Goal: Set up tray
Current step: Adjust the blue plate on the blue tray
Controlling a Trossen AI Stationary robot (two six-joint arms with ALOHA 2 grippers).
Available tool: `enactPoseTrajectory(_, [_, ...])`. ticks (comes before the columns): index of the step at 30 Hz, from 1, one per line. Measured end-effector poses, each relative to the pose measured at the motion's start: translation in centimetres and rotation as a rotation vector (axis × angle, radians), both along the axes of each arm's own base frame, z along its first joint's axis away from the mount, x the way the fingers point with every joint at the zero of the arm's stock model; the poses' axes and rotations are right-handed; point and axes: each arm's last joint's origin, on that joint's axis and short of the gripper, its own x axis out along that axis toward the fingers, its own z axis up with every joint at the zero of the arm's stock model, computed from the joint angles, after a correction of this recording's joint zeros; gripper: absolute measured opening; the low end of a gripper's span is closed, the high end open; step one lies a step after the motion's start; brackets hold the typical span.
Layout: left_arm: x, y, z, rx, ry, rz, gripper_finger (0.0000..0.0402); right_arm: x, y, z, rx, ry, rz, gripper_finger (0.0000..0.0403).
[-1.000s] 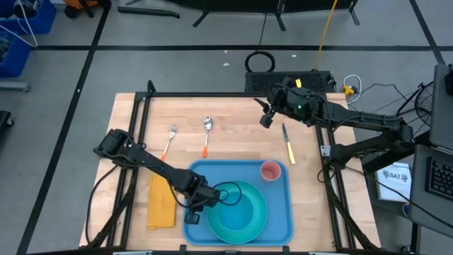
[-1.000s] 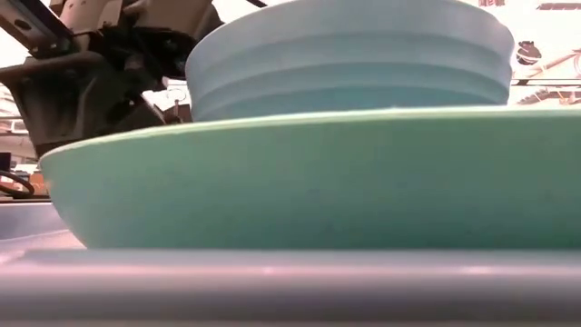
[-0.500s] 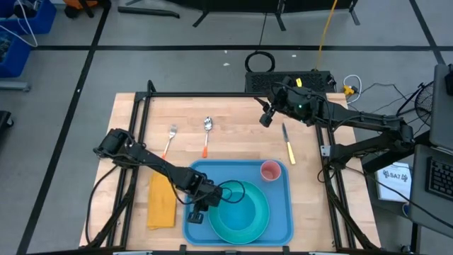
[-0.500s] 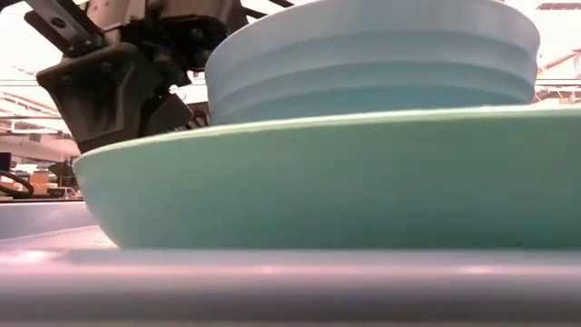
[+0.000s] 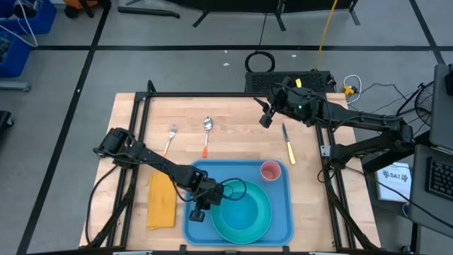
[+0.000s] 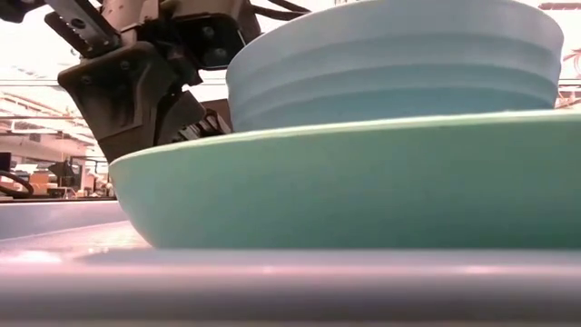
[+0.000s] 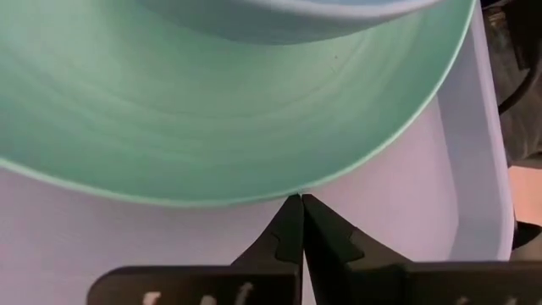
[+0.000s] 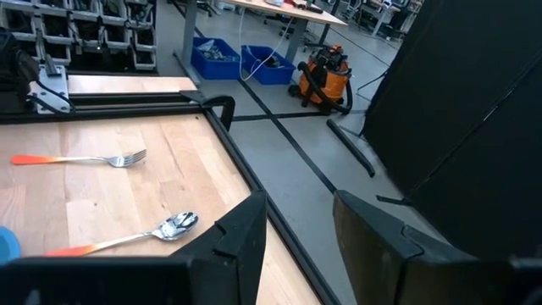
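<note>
The blue tray (image 5: pixel 279 219) lies flat at the near edge of the wooden surface (image 5: pixel 233 138), a little right of its middle. On the tray sits a round turquoise plate (image 5: pixel 244 225) with a pale blue bowl (image 5: pixel 244 205) standing on it, and a small pink cup (image 5: pixel 270 170) stands in the tray's far right corner. In the low view the plate (image 6: pixel 363 186) fills most of the frame with the bowl (image 6: pixel 399 59) on top of it.

The left gripper (image 5: pixel 200 210) is low over the tray's left part, just beside the plate's left rim. In the left wrist view its fingers (image 7: pixel 288 233) are pressed together tip to tip with nothing between them, their tips right at the plate's edge (image 7: pixel 212 110) over the tray floor (image 7: pixel 406 212). Whether the tips touch the plate I cannot tell.

The right gripper (image 5: pixel 266 117) waits above the far right part of the surface, its fingers (image 8: pixel 246 229) partly apart and empty.

Outside the tray, a folded yellow-orange napkin (image 5: pixel 161 202) lies just left of it. A fork (image 5: pixel 170 140) and a spoon (image 5: pixel 207 133), both with orange handles, lie side by side beyond the tray, and a knife (image 5: pixel 288 144) with a yellow handle lies beyond its far right corner.
</note>
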Motion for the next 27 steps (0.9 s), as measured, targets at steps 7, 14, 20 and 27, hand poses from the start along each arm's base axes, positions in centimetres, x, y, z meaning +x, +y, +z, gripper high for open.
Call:
enactPoseTrajectory(7, [-0.7, 0.2, -0.3, 0.005, 0.093, 0.015, 0.0003, 0.0, 0.0, 0.0, -0.001, 0.002, 0.000, 0.0132])
enactPoseTrajectory(14, [-0.4, 0.1, -0.3, -0.012, 0.070, 0.009, 0.0003, 0.0, 0.0, 0.0, 0.000, 0.001, 0.000, 0.0132])
enactPoseTrajectory(20, [0.1, -0.3, -1.6, -0.059, 0.082, -0.023, 0.0003, 0.0, 0.0, 0.0, 0.001, 0.001, 0.000, 0.0132])
enactPoseTrajectory(27, [0.4, -0.1, -1.6, -0.080, 0.056, -0.036, 0.0002, 0.0, 0.0, 0.0, 0.002, 0.002, 0.000, 0.0132])
